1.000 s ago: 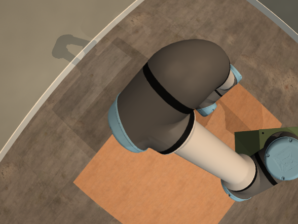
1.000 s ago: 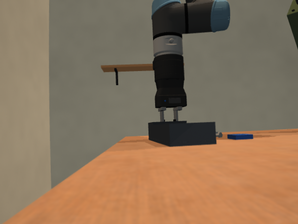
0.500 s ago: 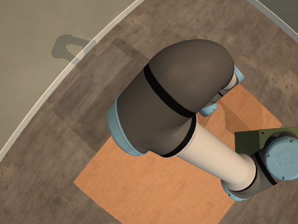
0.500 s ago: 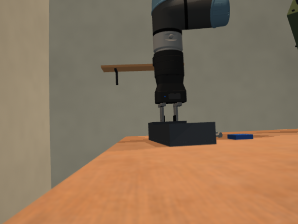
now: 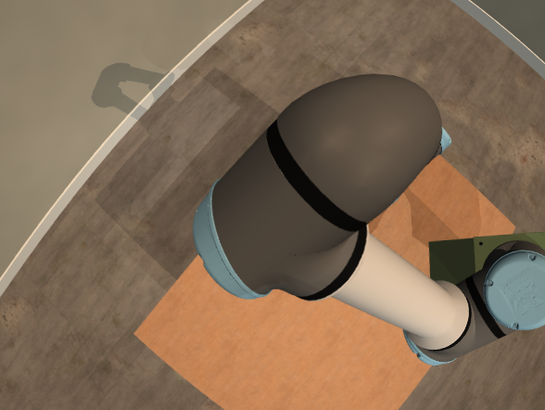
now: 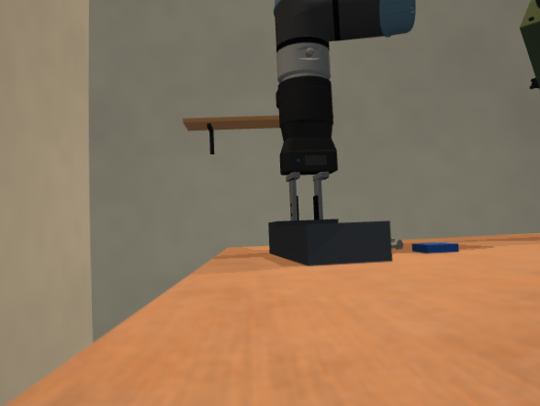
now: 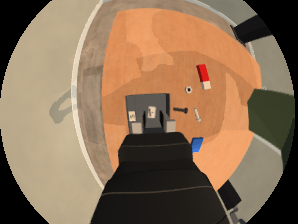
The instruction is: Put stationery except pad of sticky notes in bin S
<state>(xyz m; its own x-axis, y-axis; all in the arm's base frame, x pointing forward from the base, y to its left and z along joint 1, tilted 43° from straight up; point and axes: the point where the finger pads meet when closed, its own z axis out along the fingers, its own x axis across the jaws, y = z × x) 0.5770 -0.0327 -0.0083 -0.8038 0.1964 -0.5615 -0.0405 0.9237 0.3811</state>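
Jaws [image 6: 307,215]: partly open, nothing seen gripped; tips at the bin's rim.
Bin [image 6: 350,243] [image 7: 148,95]: dark, under the jaws; letters unreadable, S unconfirmed.
Red block [image 7: 202,72]: probably an eraser, outside the bin, beyond the jaws; likely left to load.
Blue pad [image 6: 435,248] [image 7: 197,145]: beside the jaws, on the table; probably the sticky notes, to remain.
Nut [image 7: 188,89], bolt [image 7: 180,110], screw [image 7: 197,115]: beside the jaws, left out, rightly.
Done: stationery inside, cannot tell.

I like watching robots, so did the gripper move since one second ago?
Yes, up: the gripper shows more finger above the dark bin's rim.
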